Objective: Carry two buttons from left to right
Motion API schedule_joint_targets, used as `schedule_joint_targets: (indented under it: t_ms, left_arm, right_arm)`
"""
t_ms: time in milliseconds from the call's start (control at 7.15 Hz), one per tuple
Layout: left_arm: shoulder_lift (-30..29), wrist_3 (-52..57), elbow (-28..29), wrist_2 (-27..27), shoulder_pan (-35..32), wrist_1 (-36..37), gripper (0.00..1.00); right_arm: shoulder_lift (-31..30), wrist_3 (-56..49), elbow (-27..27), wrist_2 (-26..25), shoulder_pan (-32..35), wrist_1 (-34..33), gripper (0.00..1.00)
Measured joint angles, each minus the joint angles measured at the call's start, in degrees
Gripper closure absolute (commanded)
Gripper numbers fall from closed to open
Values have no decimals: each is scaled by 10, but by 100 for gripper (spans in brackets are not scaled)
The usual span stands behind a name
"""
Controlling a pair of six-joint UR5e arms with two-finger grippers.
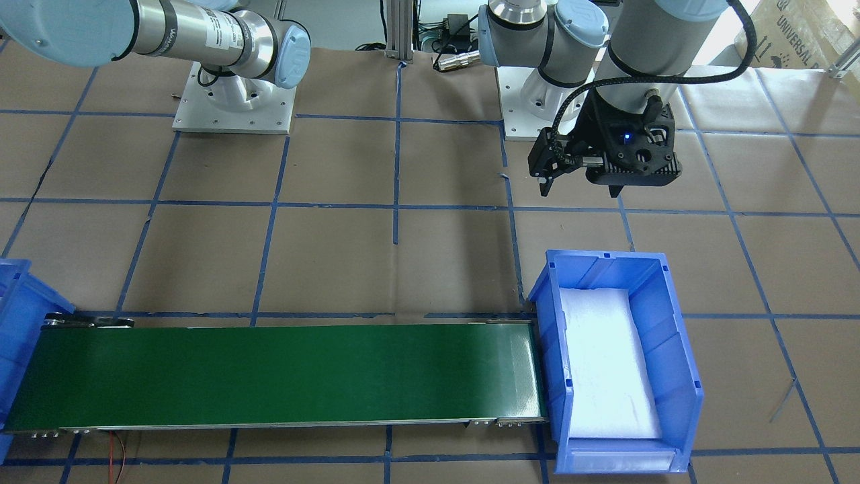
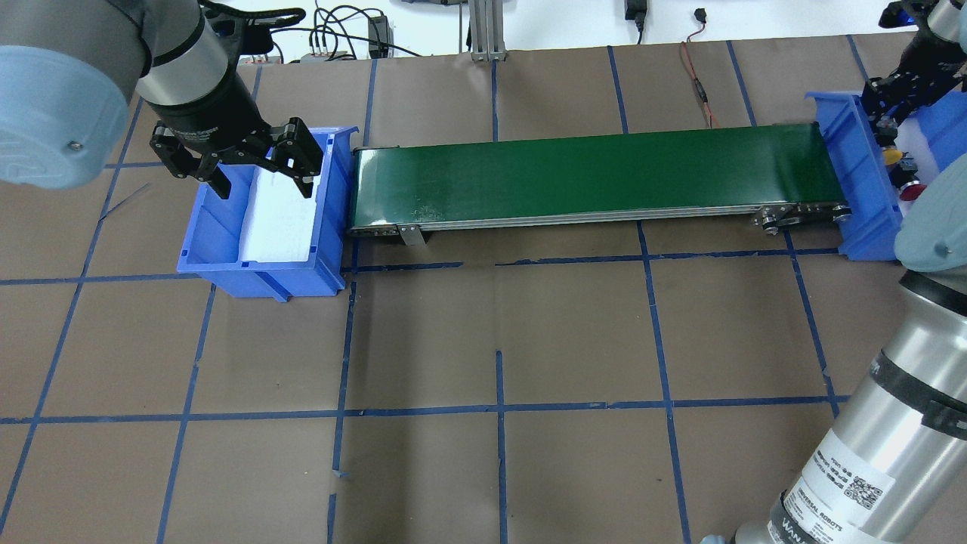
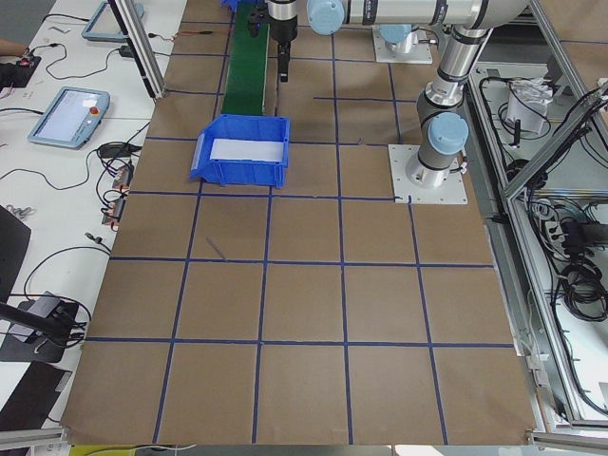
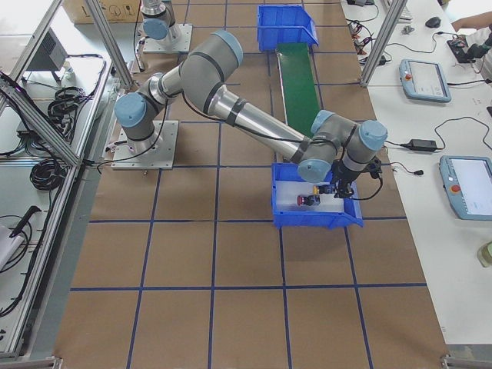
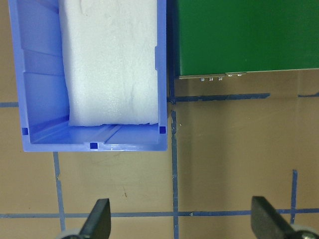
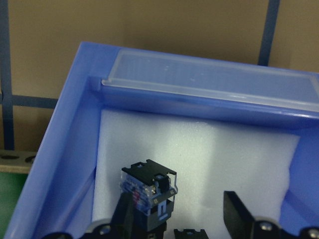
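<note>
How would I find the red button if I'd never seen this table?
Follow the long green belt to the blue, foam-lined bin under the robot's right hand. Two small switches lie inside: the red button has a round red cap, the yellow button beside it a yellow one.

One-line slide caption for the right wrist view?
Open right claw over a button in the foam-lined blue bin.

Belt (image 2: 597,177) is on your worktop (image 2: 498,340), left bin (image 2: 219,227) and right bin (image 2: 869,204) at its ends; both buttons (image 2: 912,189) lie in the right bin.
</note>
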Motion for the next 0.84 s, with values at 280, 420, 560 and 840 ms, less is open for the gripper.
schedule_joint_targets:
  t_ms: [280, 420, 560, 840]
  left_arm:
    - [-2, -1, 1, -1, -2, 0, 0]
    - [-2, 0, -1, 0, -4, 0, 0]
    - [-2, 2, -2, 1, -5, 0, 0]
    - [-2, 4, -3, 2, -5, -1, 0]
  right_arm:
    - [-27, -3, -7, -2, 7, 30, 0]
    - [-63, -1, -9, -2, 22, 68, 0]
    - [-98, 2, -8, -4, 50, 102, 0]
    - [-159, 40, 0, -6, 133, 187, 0]
